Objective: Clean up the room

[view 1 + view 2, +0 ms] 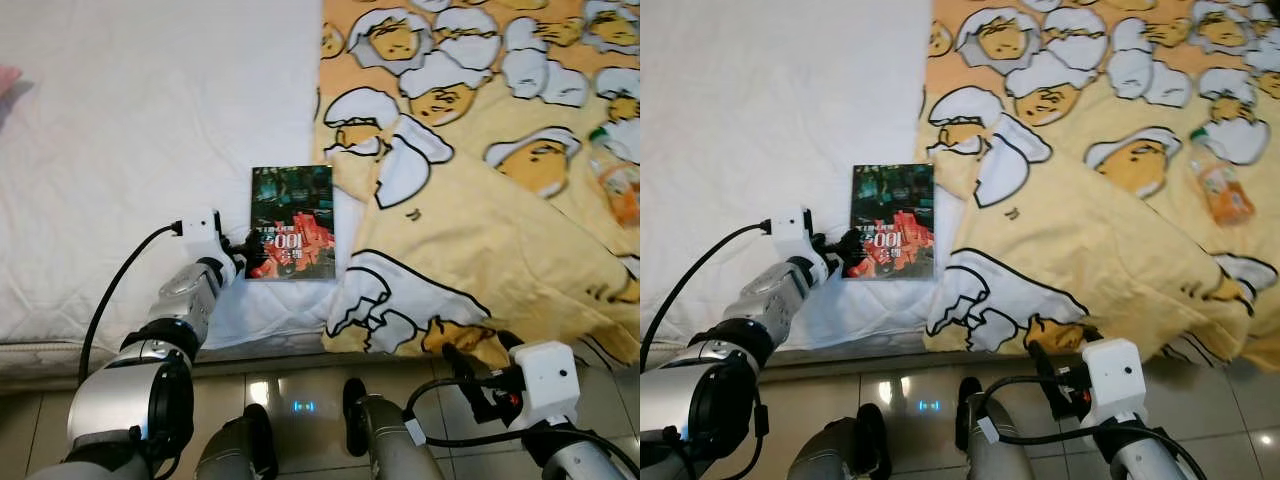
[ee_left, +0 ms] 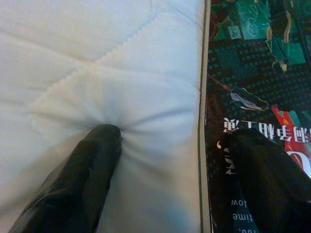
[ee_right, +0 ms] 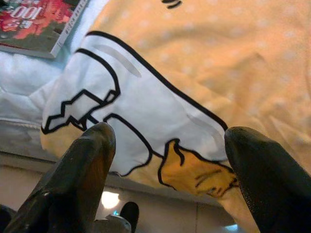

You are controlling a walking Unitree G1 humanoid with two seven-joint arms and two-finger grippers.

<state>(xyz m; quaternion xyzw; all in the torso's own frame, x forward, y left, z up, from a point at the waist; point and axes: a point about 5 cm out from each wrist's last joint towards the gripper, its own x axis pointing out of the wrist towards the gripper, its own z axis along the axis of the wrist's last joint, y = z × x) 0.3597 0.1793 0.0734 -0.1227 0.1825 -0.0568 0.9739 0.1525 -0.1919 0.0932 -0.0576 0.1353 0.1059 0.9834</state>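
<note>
— How is the left gripper [image 1: 243, 262] set?

— It is spread open at the near left edge of the book [image 1: 291, 223]. One finger [image 2: 92, 160] is pressed into the white mattress [image 1: 130, 150], the other is laid on the cover. Nothing is held yet.

— What could be spoiled?

— If the fingers are closed as placed, the sheet may be pinched with the cover, or the book may be pushed toward the yellow blanket [image 1: 480, 200] instead of being lifted.

— And the right gripper [image 3: 165, 160]?

— It is held open near the blanket's hanging edge, grasping nothing. The bottle [image 1: 1220, 190], lying well apart on the blanket, could be rolled if that cloth is tugged.
</note>
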